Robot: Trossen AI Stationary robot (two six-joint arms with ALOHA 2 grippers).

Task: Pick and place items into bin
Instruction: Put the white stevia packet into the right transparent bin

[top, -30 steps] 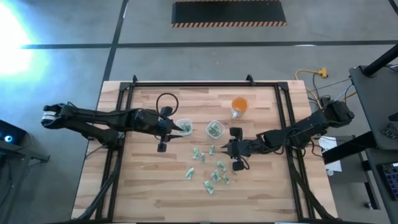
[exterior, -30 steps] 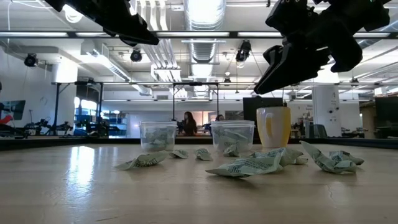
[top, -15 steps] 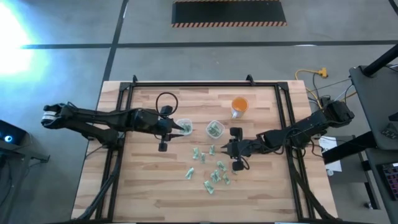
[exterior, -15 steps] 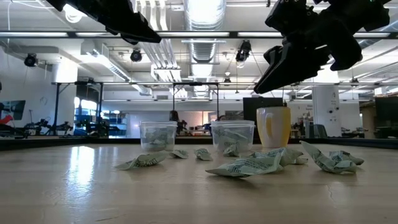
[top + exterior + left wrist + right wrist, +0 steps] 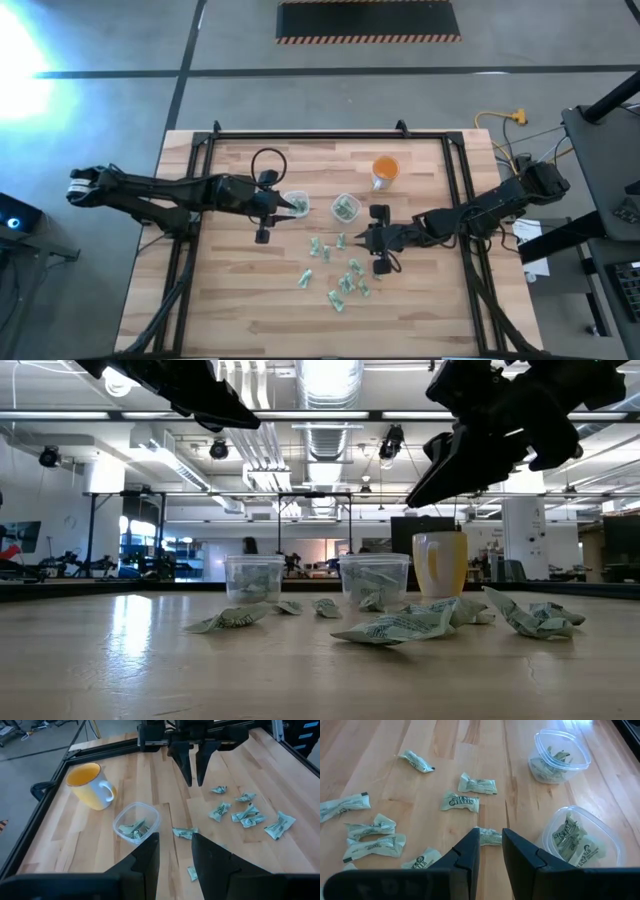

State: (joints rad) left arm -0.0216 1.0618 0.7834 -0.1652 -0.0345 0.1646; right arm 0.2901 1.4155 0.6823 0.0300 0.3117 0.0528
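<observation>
The right tool [image 5: 490,847] hung slightly open and empty right over one wrapper [image 5: 489,837]. The left tool [image 5: 174,851] was open too, holding nothing as far as I could tell, above the table [image 5: 240,310] near a clear cup [image 5: 136,822] with wrappers inside.

Two clear cups [image 5: 345,207] sit side by side mid-table; the mug [image 5: 384,171] stands behind the right-hand cup; loose wrappers [image 5: 345,280] lie scattered before the cups; more wrappers lie inside both.
</observation>
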